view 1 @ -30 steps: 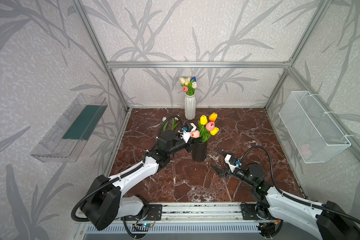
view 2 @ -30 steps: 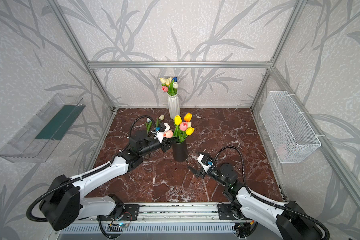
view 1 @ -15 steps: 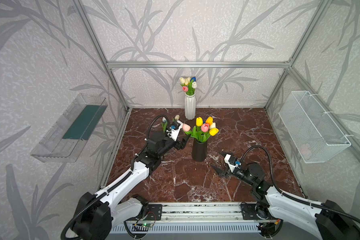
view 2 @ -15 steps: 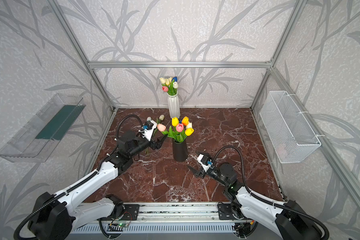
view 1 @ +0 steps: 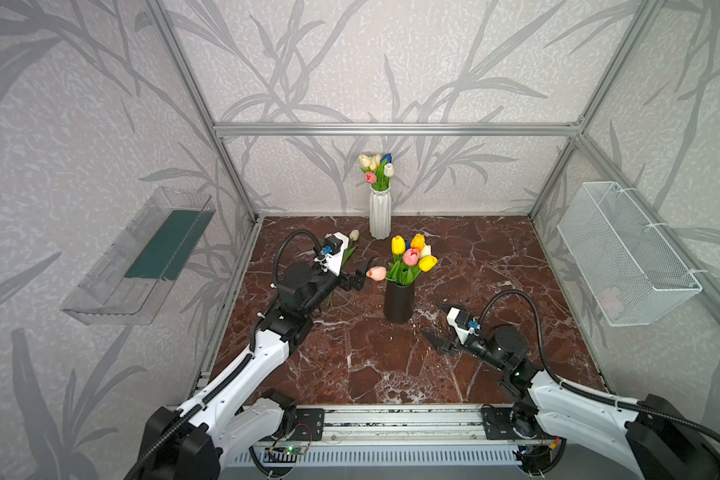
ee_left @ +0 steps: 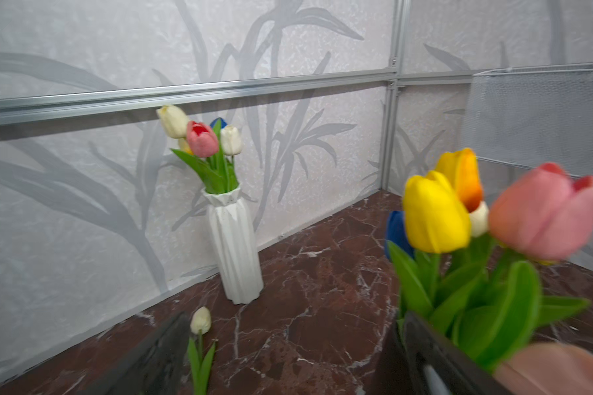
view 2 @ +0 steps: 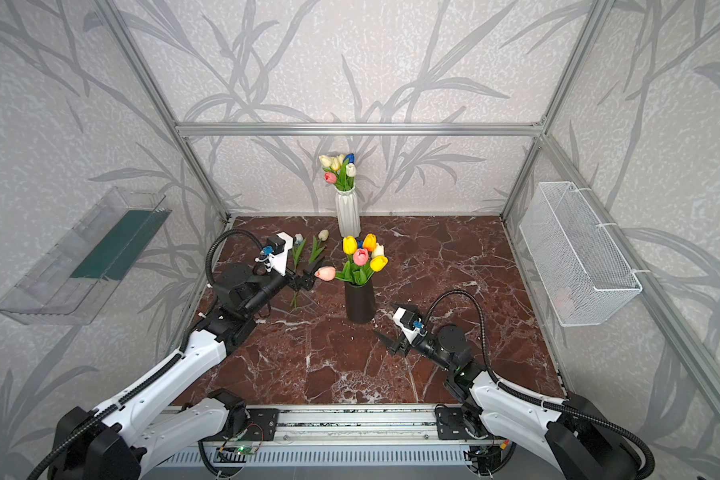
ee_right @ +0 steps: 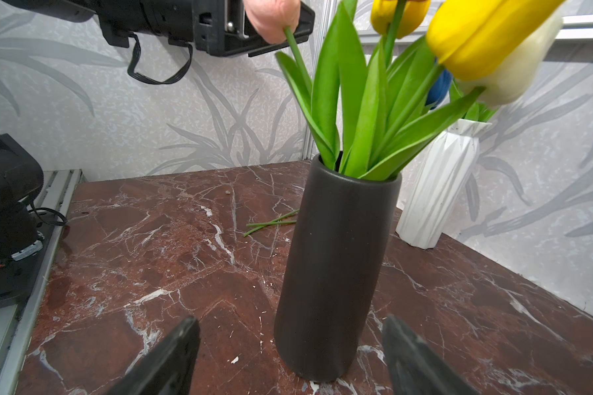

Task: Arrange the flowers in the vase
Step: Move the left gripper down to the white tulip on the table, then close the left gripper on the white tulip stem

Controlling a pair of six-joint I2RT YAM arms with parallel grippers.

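Since a second ago the left pincer (view 1: 362, 274) has been drawn back leftward from over the black vase (view 1: 399, 301). Its jaws have been spread wide and nothing is clamped. The right arm is found unmoved.

- Loose tulips (view 2: 323, 235), with thin green stems and pale egg-shaped heads, are laid flat on the surface (view 1: 391, 365), a red-brown stone veined white, beneath and behind the left pincer.
- A pink tulip (view 1: 377, 273) is leaned out of the black vase, its head just beside the left pincer's tip. Contact cannot be told.
- The black vase is a matt plain cylinder, upright, filled with yellow, orange, pink, white and blue heads.
- Behind it a white ribbed vase (view 1: 380, 212) is stood by the back wall.
- The right pincer (view 1: 437, 324) is held low, jaws apart and empty, near the black vase but clear of it.
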